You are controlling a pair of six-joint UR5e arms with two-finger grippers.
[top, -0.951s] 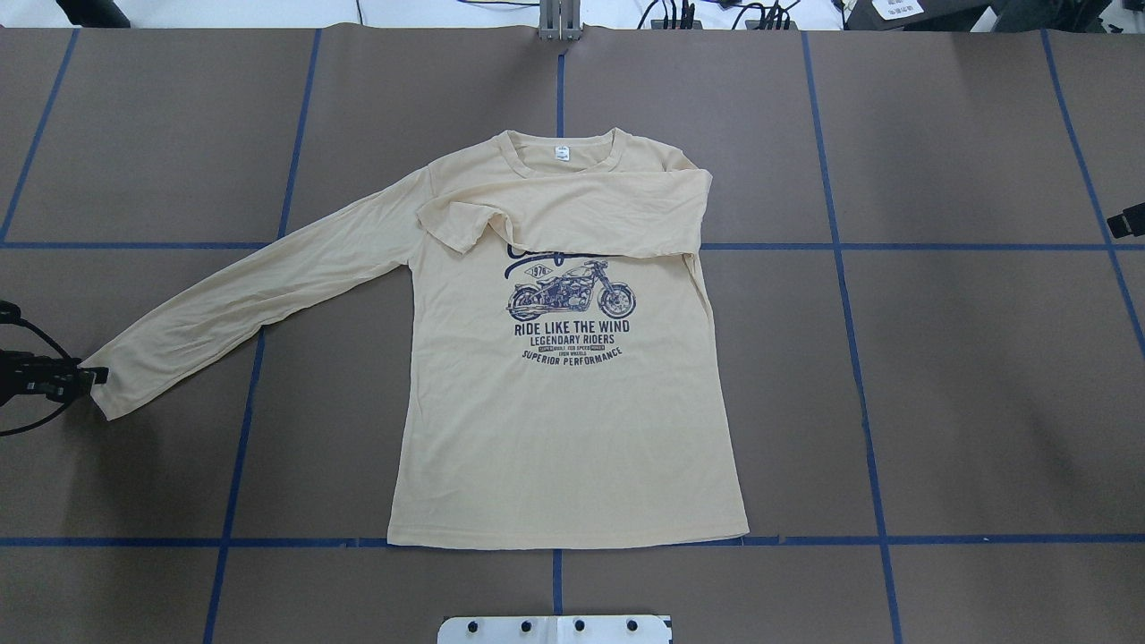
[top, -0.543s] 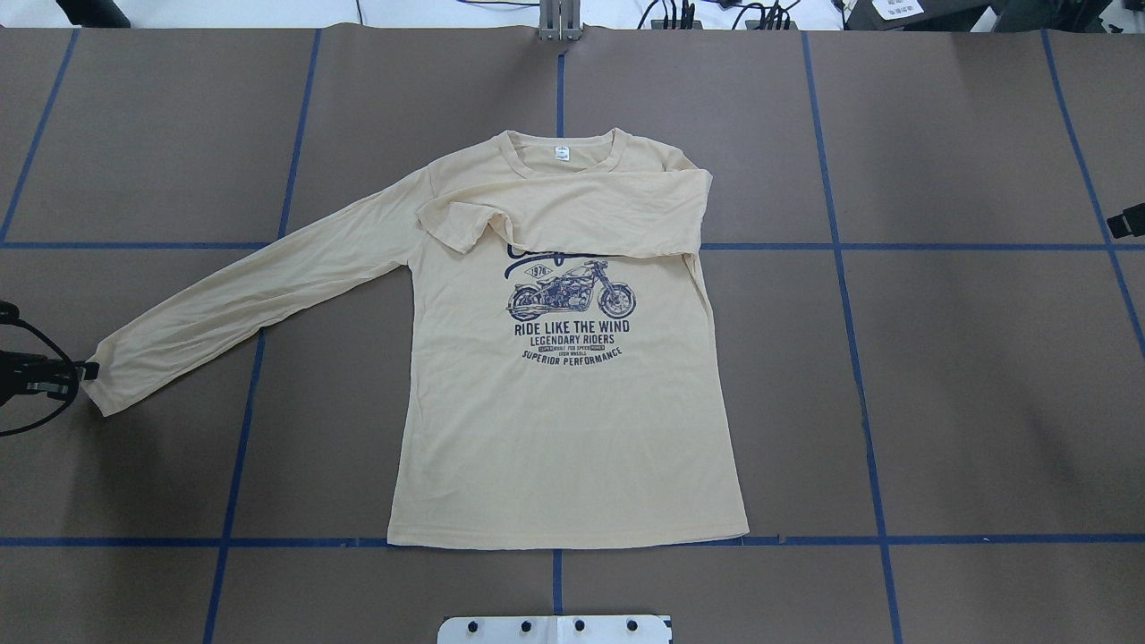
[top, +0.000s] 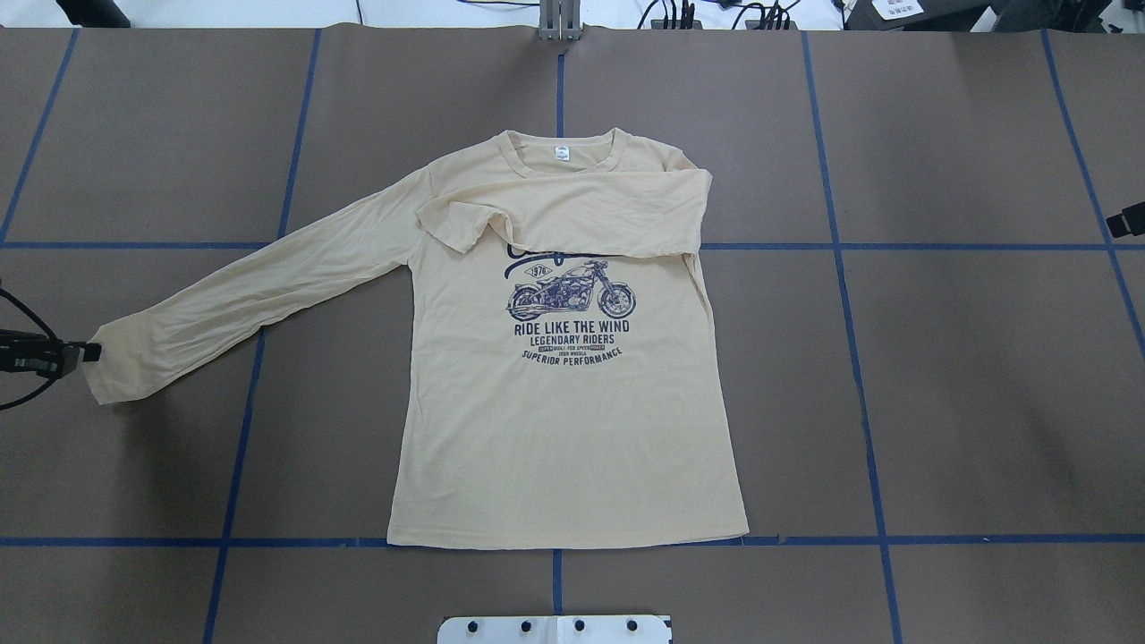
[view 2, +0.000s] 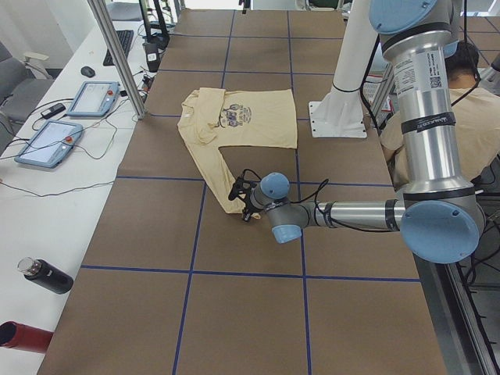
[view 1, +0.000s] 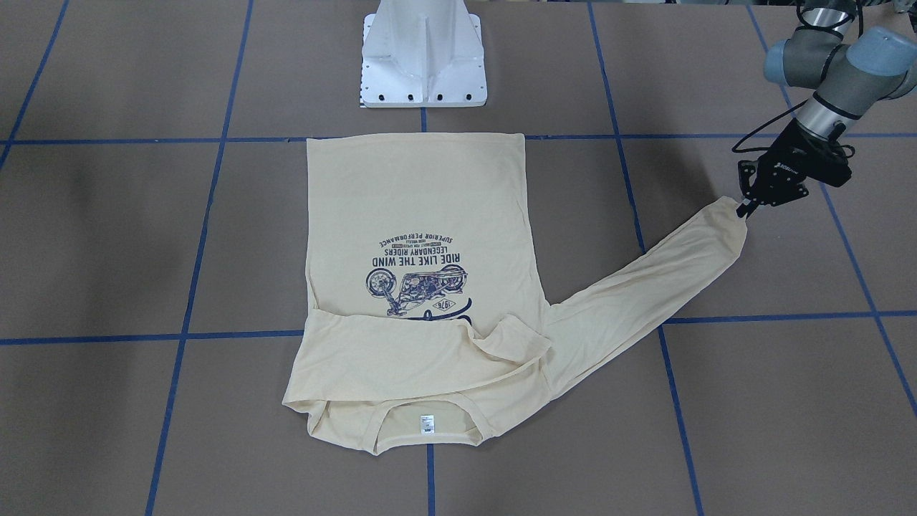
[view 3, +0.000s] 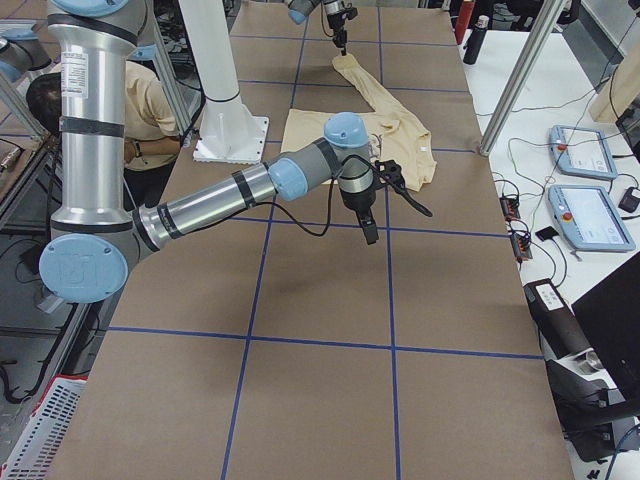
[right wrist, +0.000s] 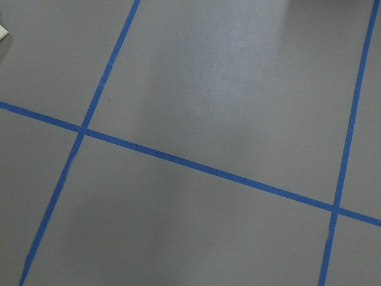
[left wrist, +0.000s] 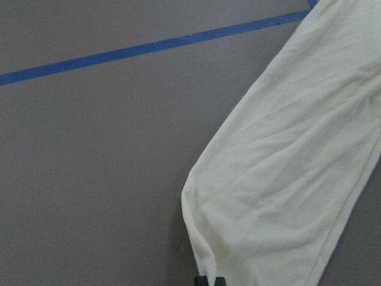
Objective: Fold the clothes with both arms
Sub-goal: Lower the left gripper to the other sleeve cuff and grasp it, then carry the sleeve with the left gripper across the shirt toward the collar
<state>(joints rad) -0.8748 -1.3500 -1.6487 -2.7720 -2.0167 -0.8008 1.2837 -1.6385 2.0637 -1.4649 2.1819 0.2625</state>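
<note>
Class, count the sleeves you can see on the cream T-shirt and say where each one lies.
2. The folded sleeve lies across the T-shirt front, over the top of the motorcycle print. The outstretched sleeve lies towards the robot's left, its cuff pinched by the left gripper.

Shirt (top: pixel 572 429): pale cream-yellow, navy motorcycle print (top: pixel 571 313), white label (top: pixel 562 153); sleeve (view 1: pixel 645 287) at the black left gripper (view 1: pixel 742 210) plain. Table (top: pixel 966 402) under it brown, gridded with blue tape (top: pixel 881 539). Arm (view 1: pixel 834 93) silver-grey, light-blue caps (view 1: pixel 885 43).

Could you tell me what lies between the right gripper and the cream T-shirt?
Only bare brown table covering crossed by blue tape lines separates the black right gripper from the pale cream T-shirt, as the overhead view shows.
</note>
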